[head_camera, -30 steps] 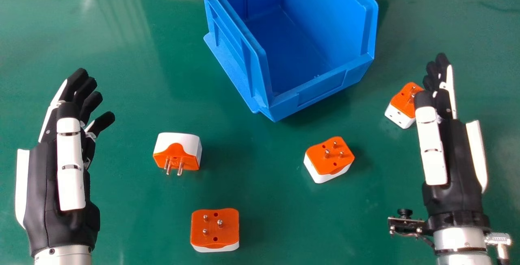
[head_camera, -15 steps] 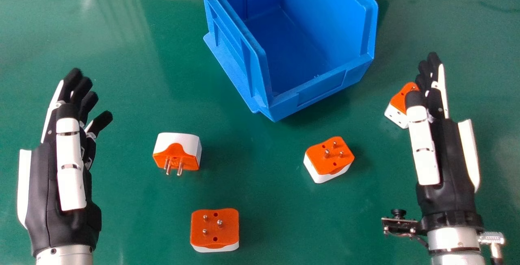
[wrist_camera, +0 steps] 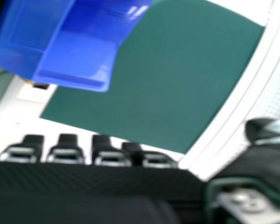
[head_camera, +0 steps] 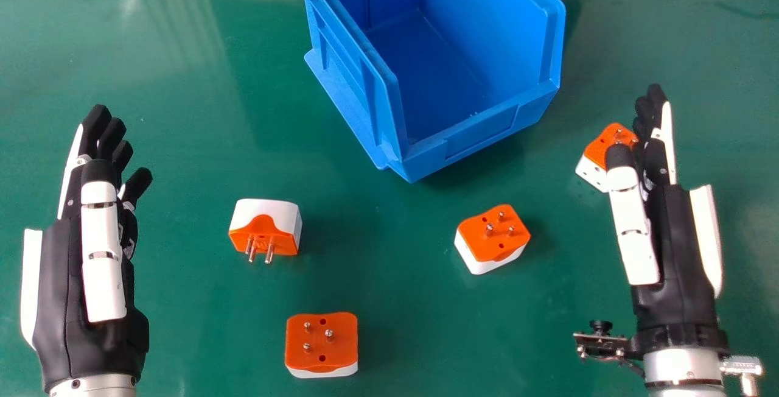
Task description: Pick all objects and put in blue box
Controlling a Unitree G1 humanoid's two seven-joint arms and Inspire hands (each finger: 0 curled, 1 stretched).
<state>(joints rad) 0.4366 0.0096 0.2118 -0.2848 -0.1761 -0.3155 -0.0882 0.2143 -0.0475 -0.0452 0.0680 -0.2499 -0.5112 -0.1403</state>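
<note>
While I watch through the head cam, the blue box point(head_camera: 484, 135) sits on the green table point(head_camera: 389, 287), open top up; all 4 orange-and-white adapters are outside it, on the table. The 1st adapter point(head_camera: 268, 209) lies on the near-left side of the box, w/ its pins facing my way; the 2nd adapter point(head_camera: 322, 357) is farther out on the near side of the box, a bit left, pins up; the 3rd adapter point(head_camera: 494, 245) is on the near side of the box, slightly right of its near corner, pins up too; the 4th adapter point(head_camera: 591, 168) is right of the box, partly hidden by my right hand's thumb and fingers, & I can't tell if they touch it.

My left hand point(head_camera: 61, 275) is well left of the box, fingers extended & relaxed, a bit apart at the tips; my right hand point(head_camera: 675, 245) is to the right of the box & nearer me, fingers straight & close together, thumb apart from them; in the R-hand cam the box shows beyond the fingertips point(wrist_camera: 67, 140), w/ no contact btwn them.
</note>
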